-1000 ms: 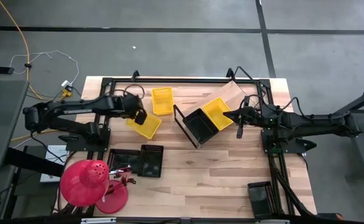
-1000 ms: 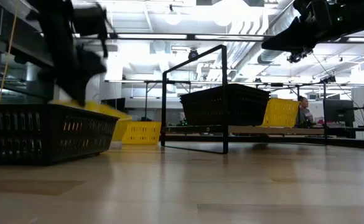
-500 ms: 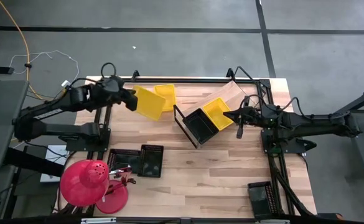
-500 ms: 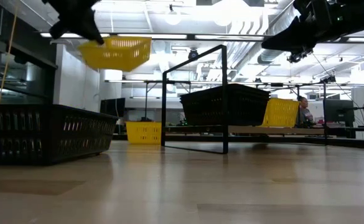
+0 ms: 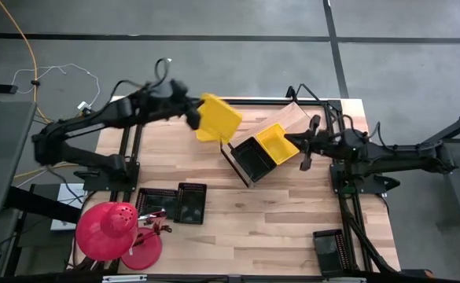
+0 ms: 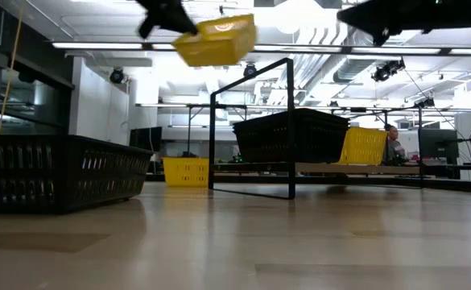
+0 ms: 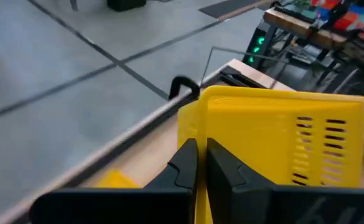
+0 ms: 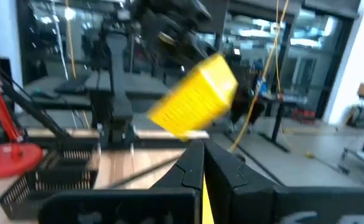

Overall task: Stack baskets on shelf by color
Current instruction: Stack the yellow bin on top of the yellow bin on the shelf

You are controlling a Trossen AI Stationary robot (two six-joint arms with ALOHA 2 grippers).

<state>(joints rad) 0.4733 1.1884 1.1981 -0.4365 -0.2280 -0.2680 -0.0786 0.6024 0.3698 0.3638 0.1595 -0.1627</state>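
Left gripper [image 5: 192, 116] clamps closed on the rim of a yellow basket [image 5: 218, 118] and holds it in the air, tilted, above the table's 12 o'clock edge; in the low view that basket [image 6: 216, 39] hangs high over the shelf frame, clear of everything. Left wrist view shows the two dark fingers [image 7: 185, 163] pinched on the basket wall [image 7: 281, 143]. Shelf [image 5: 270, 141], a light board in a thin black frame, sits slanted at table centre toward 1 o'clock. On it a black basket [image 5: 252, 158] sits at the 7 o'clock end, and a second yellow basket [image 5: 276, 143] sits just beside it toward 1 o'clock, touching or nearly so. Right gripper [image 5: 306, 154] hovers at 3 o'clock of the shelf, just beside the yellow basket there, fingers closed on nothing; its wrist view shows the fingertips [image 8: 197, 163] pressed together with the airborne basket [image 8: 197, 99] well beyond. Two more black baskets [image 5: 173, 204] lie side by side on the table [image 5: 277, 228] toward 7 o'clock, well apart from the shelf. Red dome [image 5: 104, 229] sits at the 8 o'clock corner. Low view also shows one more yellow basket [image 6: 186, 171] resting on the table far back, at 9 o'clock of the shelf.
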